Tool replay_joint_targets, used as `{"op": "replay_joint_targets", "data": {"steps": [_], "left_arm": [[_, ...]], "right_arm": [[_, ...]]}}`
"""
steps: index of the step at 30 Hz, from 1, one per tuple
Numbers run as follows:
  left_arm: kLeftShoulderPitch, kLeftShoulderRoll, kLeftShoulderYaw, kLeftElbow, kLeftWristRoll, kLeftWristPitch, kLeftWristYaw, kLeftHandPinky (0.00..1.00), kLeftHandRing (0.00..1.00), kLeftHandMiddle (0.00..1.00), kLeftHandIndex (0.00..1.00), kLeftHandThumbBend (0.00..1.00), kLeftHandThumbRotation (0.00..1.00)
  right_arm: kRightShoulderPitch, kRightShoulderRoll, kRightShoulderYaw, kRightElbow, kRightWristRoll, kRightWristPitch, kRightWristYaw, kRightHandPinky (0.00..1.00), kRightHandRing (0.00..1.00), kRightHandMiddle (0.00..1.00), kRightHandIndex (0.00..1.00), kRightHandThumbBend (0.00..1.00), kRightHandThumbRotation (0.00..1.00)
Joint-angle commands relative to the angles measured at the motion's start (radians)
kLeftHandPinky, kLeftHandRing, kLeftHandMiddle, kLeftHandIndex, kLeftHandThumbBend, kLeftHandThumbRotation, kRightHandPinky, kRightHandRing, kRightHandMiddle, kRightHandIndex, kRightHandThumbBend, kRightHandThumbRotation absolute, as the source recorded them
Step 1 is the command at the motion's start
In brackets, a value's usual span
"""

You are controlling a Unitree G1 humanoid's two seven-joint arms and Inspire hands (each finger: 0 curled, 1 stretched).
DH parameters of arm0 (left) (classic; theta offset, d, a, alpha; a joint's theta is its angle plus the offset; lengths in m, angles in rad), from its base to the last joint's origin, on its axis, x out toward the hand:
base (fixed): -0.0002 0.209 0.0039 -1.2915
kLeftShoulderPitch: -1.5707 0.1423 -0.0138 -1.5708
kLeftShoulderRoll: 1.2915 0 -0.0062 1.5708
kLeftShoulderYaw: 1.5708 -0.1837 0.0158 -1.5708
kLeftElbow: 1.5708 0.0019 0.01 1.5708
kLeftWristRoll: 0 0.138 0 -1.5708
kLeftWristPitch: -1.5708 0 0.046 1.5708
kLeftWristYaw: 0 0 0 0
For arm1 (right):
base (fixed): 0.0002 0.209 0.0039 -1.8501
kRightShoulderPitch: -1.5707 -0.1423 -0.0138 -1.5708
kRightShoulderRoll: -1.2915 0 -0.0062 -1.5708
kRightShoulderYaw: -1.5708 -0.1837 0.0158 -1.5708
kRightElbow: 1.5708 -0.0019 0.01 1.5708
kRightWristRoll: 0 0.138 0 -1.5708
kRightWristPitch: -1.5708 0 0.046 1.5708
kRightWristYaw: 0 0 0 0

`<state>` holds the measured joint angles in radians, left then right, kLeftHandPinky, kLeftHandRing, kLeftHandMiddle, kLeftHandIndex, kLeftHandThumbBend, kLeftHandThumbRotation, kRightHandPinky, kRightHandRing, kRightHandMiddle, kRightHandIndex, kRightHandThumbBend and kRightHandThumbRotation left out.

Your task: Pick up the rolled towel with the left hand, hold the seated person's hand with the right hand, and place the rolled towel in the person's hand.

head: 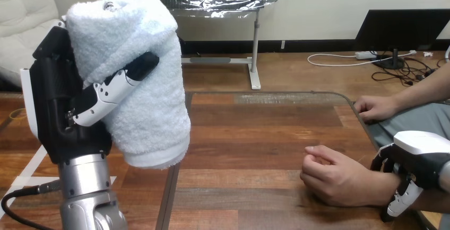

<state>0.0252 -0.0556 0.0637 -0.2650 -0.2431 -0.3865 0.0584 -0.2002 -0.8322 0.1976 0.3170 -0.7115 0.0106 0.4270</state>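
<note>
Pale-blue terry: rolled towel (143, 118) upright at the head view's left, lifted clear of the wooden tabletop (254, 134), gripped in the left hand (58, 108), black-and-white fingers curled across its front. At lower right, person's near hand (339, 179) resting on the tabletop, loosely curled. Right hand (419, 150) at that hand's wrist, fingers open over and under it. Rolled towel and person's near hand well apart. Person's far hand (374, 108) lying at the tabletop's right edge.
</note>
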Motion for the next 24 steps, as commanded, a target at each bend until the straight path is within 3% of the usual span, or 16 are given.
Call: {"op": "replay_joint_targets", "data": {"steps": [1, 10, 16, 24], "left_arm": [[-0.059, -0.013, 0.014, 0.005, 0.001, -0.028, -0.008, 0.18, 0.26, 0.34, 0.39, 0.57, 0.00], [-0.064, -0.015, 0.016, 0.006, 0.002, -0.034, -0.006, 0.18, 0.26, 0.33, 0.39, 0.57, 0.00], [-0.065, -0.013, 0.018, 0.007, -0.004, -0.039, -0.009, 0.18, 0.25, 0.33, 0.39, 0.57, 0.00], [-0.067, -0.013, 0.024, 0.009, -0.003, -0.041, -0.011, 0.17, 0.25, 0.33, 0.38, 0.56, 0.00]], "right_arm": [[0.003, -0.024, 0.042, 0.040, -0.042, 0.031, 0.023, 0.45, 0.69, 0.76, 0.77, 1.00, 0.03], [0.002, -0.021, 0.049, 0.043, -0.033, 0.027, 0.035, 0.43, 0.68, 0.74, 0.76, 1.00, 0.02], [0.000, -0.012, 0.050, 0.045, -0.029, 0.047, 0.048, 0.38, 0.59, 0.69, 0.76, 1.00, 0.03], [0.005, -0.016, 0.059, 0.029, -0.029, 0.044, 0.064, 0.34, 0.57, 0.67, 0.76, 1.00, 0.04]]}}
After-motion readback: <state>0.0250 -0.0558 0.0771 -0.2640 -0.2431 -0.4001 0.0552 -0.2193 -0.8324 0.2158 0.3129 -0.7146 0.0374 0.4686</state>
